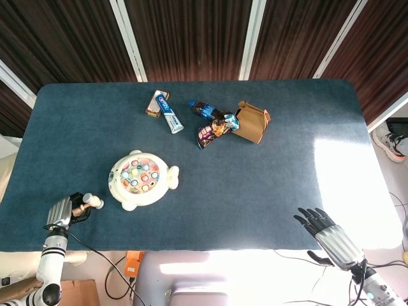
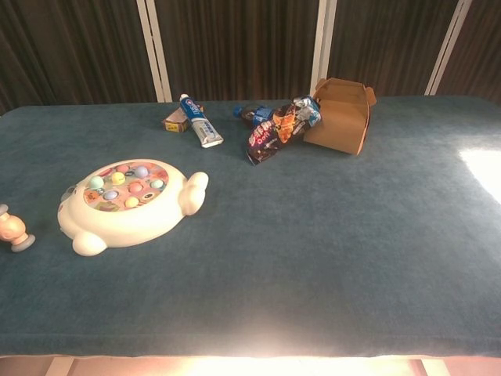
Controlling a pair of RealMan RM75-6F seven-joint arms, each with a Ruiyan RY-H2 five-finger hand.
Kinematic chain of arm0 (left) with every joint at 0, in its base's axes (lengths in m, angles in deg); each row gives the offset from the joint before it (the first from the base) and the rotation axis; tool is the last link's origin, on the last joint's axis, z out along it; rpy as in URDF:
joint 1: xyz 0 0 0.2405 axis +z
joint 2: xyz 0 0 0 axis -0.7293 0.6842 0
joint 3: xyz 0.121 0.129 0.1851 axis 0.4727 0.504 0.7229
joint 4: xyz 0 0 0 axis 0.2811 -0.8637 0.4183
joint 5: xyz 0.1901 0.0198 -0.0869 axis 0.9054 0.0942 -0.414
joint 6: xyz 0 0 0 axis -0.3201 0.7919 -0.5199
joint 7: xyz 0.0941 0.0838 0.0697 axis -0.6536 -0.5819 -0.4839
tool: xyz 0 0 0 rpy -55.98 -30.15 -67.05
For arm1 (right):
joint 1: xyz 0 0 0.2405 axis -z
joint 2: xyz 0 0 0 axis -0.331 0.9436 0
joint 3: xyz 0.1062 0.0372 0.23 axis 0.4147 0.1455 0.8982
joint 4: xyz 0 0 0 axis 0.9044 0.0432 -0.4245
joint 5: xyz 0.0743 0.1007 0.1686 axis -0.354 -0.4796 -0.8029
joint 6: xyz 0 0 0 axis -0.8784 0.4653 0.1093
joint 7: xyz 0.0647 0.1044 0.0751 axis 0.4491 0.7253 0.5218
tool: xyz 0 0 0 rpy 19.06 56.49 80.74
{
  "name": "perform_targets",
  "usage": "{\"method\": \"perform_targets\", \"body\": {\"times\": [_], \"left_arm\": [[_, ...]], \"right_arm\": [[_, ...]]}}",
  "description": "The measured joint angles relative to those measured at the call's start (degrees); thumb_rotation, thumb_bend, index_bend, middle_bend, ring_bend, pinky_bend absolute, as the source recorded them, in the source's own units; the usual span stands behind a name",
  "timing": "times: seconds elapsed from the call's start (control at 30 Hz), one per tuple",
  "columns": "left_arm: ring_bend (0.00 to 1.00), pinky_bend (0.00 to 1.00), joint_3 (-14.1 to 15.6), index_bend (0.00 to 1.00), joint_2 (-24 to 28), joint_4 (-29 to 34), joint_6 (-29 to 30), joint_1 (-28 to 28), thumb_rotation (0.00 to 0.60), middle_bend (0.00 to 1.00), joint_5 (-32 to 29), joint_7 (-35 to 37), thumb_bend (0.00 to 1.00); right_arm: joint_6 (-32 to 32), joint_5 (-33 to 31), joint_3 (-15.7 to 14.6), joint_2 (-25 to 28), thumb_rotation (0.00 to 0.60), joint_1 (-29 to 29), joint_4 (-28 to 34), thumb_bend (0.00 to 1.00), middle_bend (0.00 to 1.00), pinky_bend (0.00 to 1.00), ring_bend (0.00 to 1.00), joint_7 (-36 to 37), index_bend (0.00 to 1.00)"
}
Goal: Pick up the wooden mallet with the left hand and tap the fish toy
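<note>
The cream fish toy (image 1: 141, 180) (image 2: 128, 204) with coloured pegs on top lies left of the table's middle. My left hand (image 1: 62, 212) is at the front left corner, fingers curled round the handle of the wooden mallet (image 1: 89, 203). Its head (image 2: 13, 233) pokes in at the left edge of the chest view, a short way left of the toy. My right hand (image 1: 330, 237) hangs past the front right edge with fingers spread, holding nothing.
At the back middle lie a toothpaste tube (image 1: 170, 115) on its box (image 1: 156, 104), a dark bottle (image 1: 205, 111), a snack bag (image 1: 213, 132) and a brown cardboard box (image 1: 251, 121). A sunlit patch covers the table's right side (image 1: 350, 172).
</note>
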Motion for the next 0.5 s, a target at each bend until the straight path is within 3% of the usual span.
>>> {"method": "perform_targets", "body": {"times": [0.27, 0.5], "left_arm": [[0.47, 0.43, 0.4, 0.75, -0.5, -1.0, 2.8, 0.9, 0.6, 0.62, 5.2, 3.0, 0.73], [0.49, 0.45, 0.4, 0.75, -0.4, -1.7, 5.2, 2.2, 0.6, 0.62, 9.9, 9.9, 0.75]], "right_arm": [[-0.5, -0.2, 0.0, 0.1, 0.6, 0.0, 0.2, 0.24, 0.0, 0.0, 0.0, -0.3, 0.0], [-0.9, -0.3, 0.0, 0.1, 0.6, 0.0, 0.4, 0.24, 0.0, 0.0, 0.0, -0.6, 0.0]]}}
